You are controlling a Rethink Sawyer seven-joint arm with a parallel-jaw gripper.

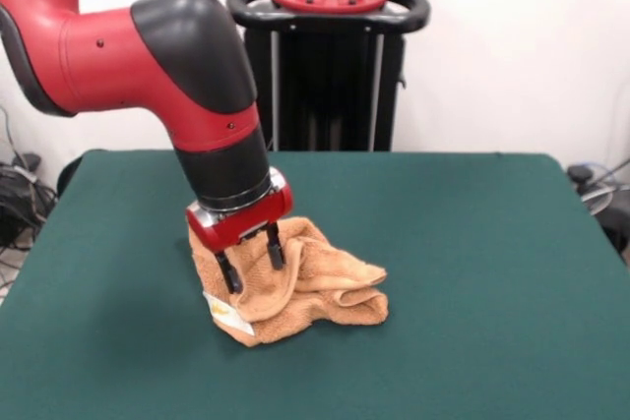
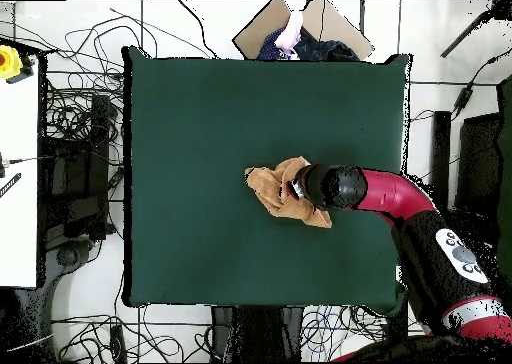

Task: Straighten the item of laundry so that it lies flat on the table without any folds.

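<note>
The dark green felt-covered table (image 1: 472, 272) carries an orange-tan terry hand towel (image 1: 315, 287) near its middle, bunched in a crumpled heap with several folds. The red and black arm reaches down over the heap, its gripper (image 1: 252, 265) set against the towel's upper folds, the two black fingers (image 1: 229, 273) apart. A small white label (image 1: 226, 314) with yellow print shows at the towel's lower edge.

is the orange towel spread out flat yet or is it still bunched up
Bunched up. The towel sits in a crumpled heap with overlapping folds on the table, directly beneath the gripper.
</note>
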